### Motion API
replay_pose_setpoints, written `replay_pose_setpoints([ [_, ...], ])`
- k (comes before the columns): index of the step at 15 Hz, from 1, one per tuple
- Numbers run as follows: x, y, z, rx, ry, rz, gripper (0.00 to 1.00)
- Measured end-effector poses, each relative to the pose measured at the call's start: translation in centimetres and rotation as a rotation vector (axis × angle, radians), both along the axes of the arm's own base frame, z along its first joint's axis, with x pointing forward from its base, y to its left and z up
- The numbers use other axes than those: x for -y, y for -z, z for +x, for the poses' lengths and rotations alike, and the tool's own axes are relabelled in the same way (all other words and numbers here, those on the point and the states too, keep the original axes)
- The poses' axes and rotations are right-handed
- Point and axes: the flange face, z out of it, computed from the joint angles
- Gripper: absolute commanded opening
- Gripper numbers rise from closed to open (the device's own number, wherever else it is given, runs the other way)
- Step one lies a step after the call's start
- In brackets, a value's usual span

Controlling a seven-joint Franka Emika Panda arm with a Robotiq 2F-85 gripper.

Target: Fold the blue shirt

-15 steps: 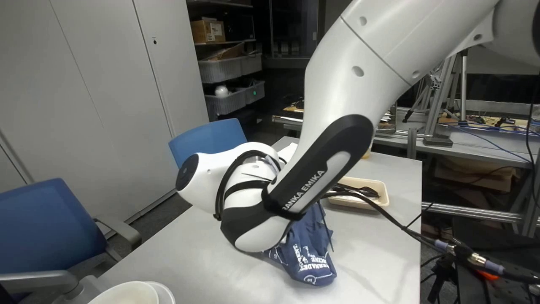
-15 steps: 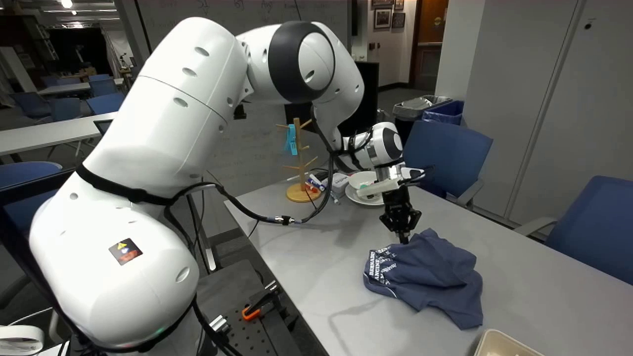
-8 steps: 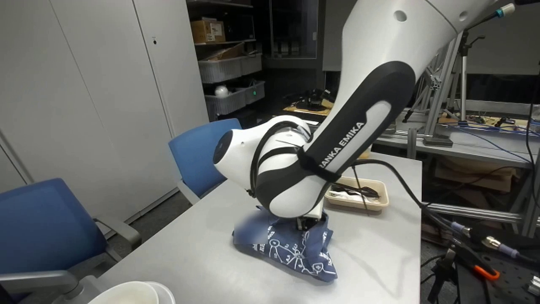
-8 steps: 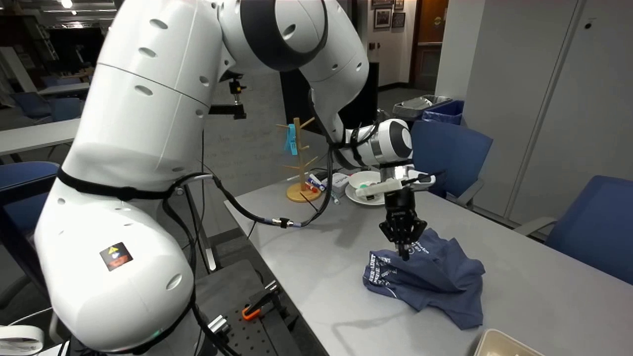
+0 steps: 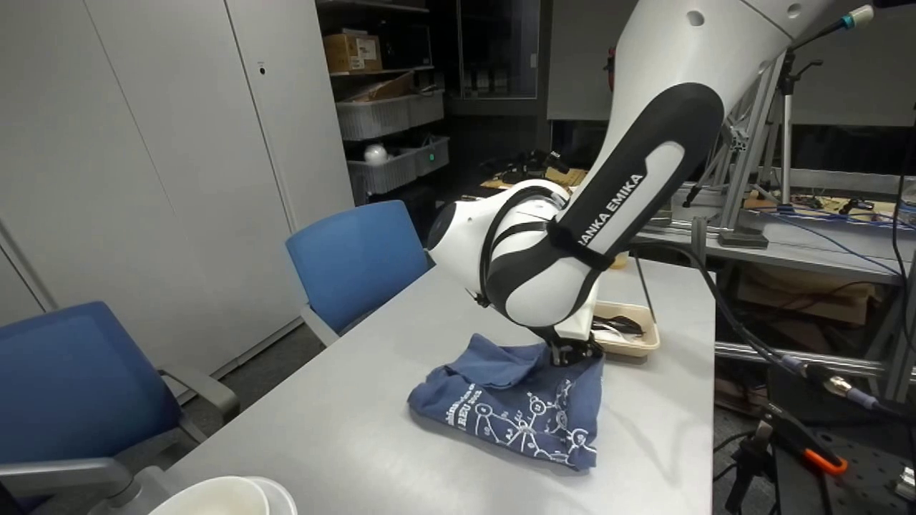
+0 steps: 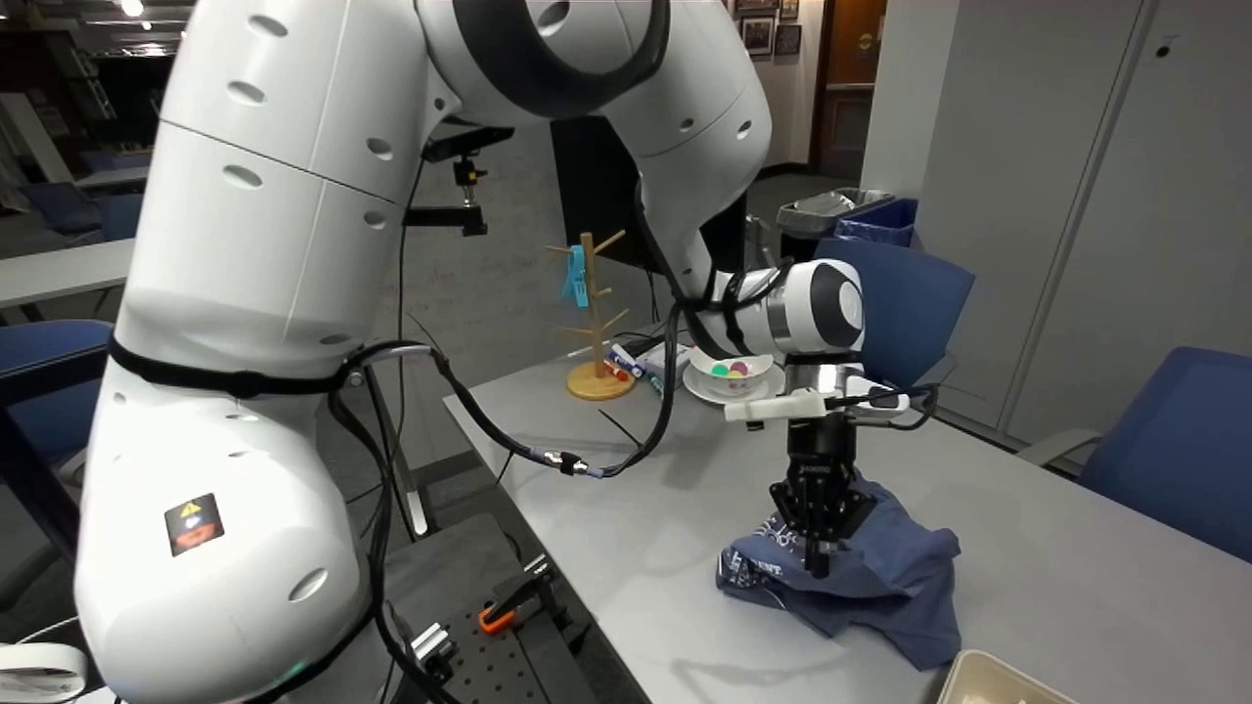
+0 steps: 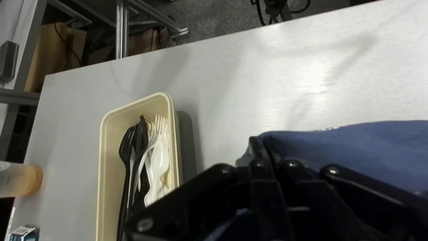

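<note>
The blue shirt (image 5: 501, 408) lies crumpled and partly folded over on the grey table, its white print showing. It also shows in an exterior view (image 6: 910, 562) and at the right of the wrist view (image 7: 367, 144). My gripper (image 5: 572, 354) is at the shirt's side nearest the tray. In an exterior view the gripper (image 6: 818, 562) points down in front of the cloth. In the wrist view the fingers (image 7: 264, 147) are close together, with a shirt edge running from between the tips. The cloth rises to the fingers, while the rest lies on the table.
A beige tray (image 5: 630, 348) with plastic cutlery stands close beside the gripper, also in the wrist view (image 7: 107, 160). A bowl (image 6: 748, 384) on a plate and a wooden stand (image 6: 597, 386) are at the table's far end. A bottle (image 7: 20, 180) stands beyond the tray. Blue chairs (image 5: 358, 257) line one side.
My gripper has moved across the shirt toward the tray. The held shirt edge has come along, and the shirt has shifted slightly the same way.
</note>
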Motion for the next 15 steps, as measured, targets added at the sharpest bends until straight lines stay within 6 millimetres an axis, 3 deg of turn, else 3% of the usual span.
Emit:
replay_pose_setpoints([
  [5,2.4,0.3,-0.4,0.002,0.044,0.006,0.70],
  [9,2.2,-0.2,0.1,0.068,0.027,0.035,0.99],
  [15,-0.9,-2.2,-0.2,0.160,-0.045,0.113,1.00],
])
